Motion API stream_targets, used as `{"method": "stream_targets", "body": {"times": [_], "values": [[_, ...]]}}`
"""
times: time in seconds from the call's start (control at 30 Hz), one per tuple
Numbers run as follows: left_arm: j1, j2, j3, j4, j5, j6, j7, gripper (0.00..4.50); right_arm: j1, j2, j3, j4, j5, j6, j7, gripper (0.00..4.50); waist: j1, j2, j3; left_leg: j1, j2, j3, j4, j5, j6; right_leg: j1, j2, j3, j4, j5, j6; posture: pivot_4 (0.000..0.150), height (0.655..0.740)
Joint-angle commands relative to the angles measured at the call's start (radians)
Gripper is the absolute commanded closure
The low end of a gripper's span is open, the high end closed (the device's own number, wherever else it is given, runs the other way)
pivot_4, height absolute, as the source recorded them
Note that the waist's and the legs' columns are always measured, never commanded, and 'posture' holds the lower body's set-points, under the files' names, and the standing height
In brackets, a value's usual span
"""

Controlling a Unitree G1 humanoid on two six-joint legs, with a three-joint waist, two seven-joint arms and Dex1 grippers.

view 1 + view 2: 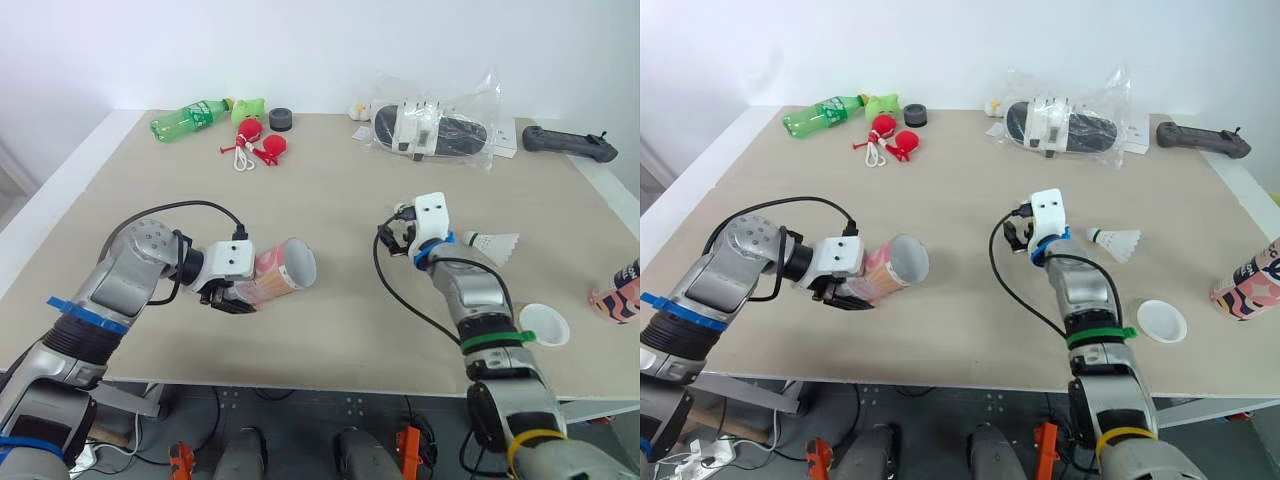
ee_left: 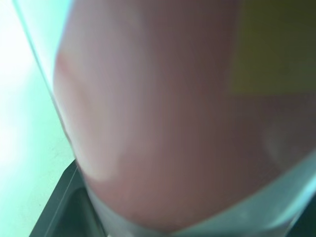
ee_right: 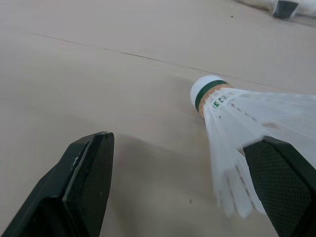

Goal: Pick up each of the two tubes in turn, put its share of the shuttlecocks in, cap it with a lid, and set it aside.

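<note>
Pink tube (image 2: 163, 123) sits right up against the left wrist lens. From the head views it is clamped sideways in the left pincer (image 1: 238, 296), seemingly clear of the worktop (image 1: 330, 180), with its open mouth turned toward the robot's right and a little up. I can't see into it, so its contents are unknown. Right pincer (image 3: 183, 140) is spread wide and empty, low over the worktop, with one shuttlecock (image 1: 492, 245) lying flat just beside it on the far side — that's the relation that matters. The shuttlecock's long axis runs roughly left-right across the worktop, cork end with the green band to the left and feather skirt away to the right. In the right wrist view the skirt lies by one finger rather than centred in the gap; whether it touches, I cannot tell. Right arm is clearly the nearer one, since the left is busy with the tube and well apart from the shuttlecock. My read: the pincer needs to shift a little toward the far side to bracket the shuttlecock, close near the cork, then carry it left, cork first, to the tube mouth. White lid (image 1: 543, 325) lies near the front edge, right of the arm, and the second tube (image 1: 620, 295) lies at the far right edge — neither is being handled.
</note>
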Motion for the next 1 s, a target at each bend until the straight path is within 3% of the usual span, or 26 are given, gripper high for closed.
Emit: {"method": "stream_targets", "body": {"times": [0.03, 0.13, 0.3, 0.37, 0.47, 0.63, 0.77, 0.9, 1.0], "values": [[0.023, -0.014, -0.033, -0.02, -0.005, 0.015, -0.002, 1.63, -0.07, 0.01, -0.02, 0.109, -0.014, -0.097, -0.018, 0.14, 0.0, 0.0, 0.0, 0.0, 0.0, 0.0, 0.0, 0.0, 0.0, 0.0, 0.0, 0.0, 0.0, 0.0, 0.0, 0.15, 0.74], [0.025, -0.015, -0.033, -0.024, -0.005, 0.019, 0.001, 1.63, -0.107, 0.014, -0.024, 0.193, -0.023, -0.149, -0.025, 1.0, -0.001, 0.0, 0.0, 0.001, 0.0, 0.0, -0.001, 0.0, 0.0, 0.0, 0.0, 0.0, 0.0, 0.0, 0.0, 0.15, 0.74], [0.029, -0.013, -0.032, -0.031, -0.007, 0.023, 0.006, 1.63, -0.135, 0.013, -0.024, 0.262, -0.029, -0.199, -0.018, 3.64, -0.001, 0.0, 0.0, 0.001, 0.0, 0.0, -0.001, 0.0, 0.0, 0.0, 0.0, 0.0, 0.0, 0.0, 0.0, 0.15, 0.74], [0.029, -0.013, -0.032, -0.031, -0.006, 0.023, 0.008, 1.63, -0.133, 0.012, -0.024, 0.253, -0.028, -0.204, -0.013, 4.35, -0.001, 0.0, 0.0, 0.001, 0.0, 0.0, -0.001, 0.0, 0.0, 0.0, 0.0, 0.0, 0.0, 0.0, 0.0, 0.15, 0.74], [0.029, -0.015, -0.033, -0.032, -0.006, 0.024, 0.01, 1.63, -0.096, 0.0, 0.005, 0.118, -0.022, -0.175, 0.064, 4.46, -0.001, 0.0, 0.0, 0.001, 0.0, 0.0, -0.001, 0.0, 0.0, 0.0, 0.0, 0.0, 0.0, 0.0, 0.0, 0.15, 0.74], [0.033, -0.016, -0.032, -0.037, -0.009, 0.029, 0.01, 1.63, 0.057, -0.148, 0.112, -0.504, 0.109, -0.003, 0.456, 4.46, 0.003, 0.004, 0.001, -0.002, -0.001, -0.001, -0.001, 0.0, 0.0, -0.001, 0.0, 0.0, 0.0, -0.002, 0.001, 0.15, 0.74], [0.036, -0.016, -0.032, -0.033, -0.008, 0.025, 0.01, 1.63, 0.118, -0.312, 0.12, -0.853, 0.268, 0.192, 0.659, 4.46, 0.004, 0.004, 0.001, -0.001, -0.001, -0.002, -0.001, 0.0, 0.0, -0.001, -0.001, -0.001, 0.0, -0.002, 0.001, 0.15, 0.74], [0.034, -0.022, -0.033, -0.024, -0.006, 0.019, 0.013, 1.63, 0.114, -0.413, 0.118, -1.04, 0.369, 0.338, 0.73, 4.46, 0.002, 0.004, 0.0, 0.0, -0.001, -0.001, -0.001, 0.0, 0.0, 0.0, -0.001, -0.001, 0.0, -0.004, -0.002, 0.15, 0.74], [0.031, -0.028, -0.033, -0.017, -0.006, 0.017, 0.016, 1.63, 0.094, -0.429, 0.189, -1.113, 0.36, 0.392, 0.734, 4.46, 0.002, 0.004, 0.0, 0.0, 0.0, -0.001, -0.001, 0.0, 0.0, 0.0, -0.001, 0.0, 0.0, -0.005, -0.004, 0.15, 0.74]]}}
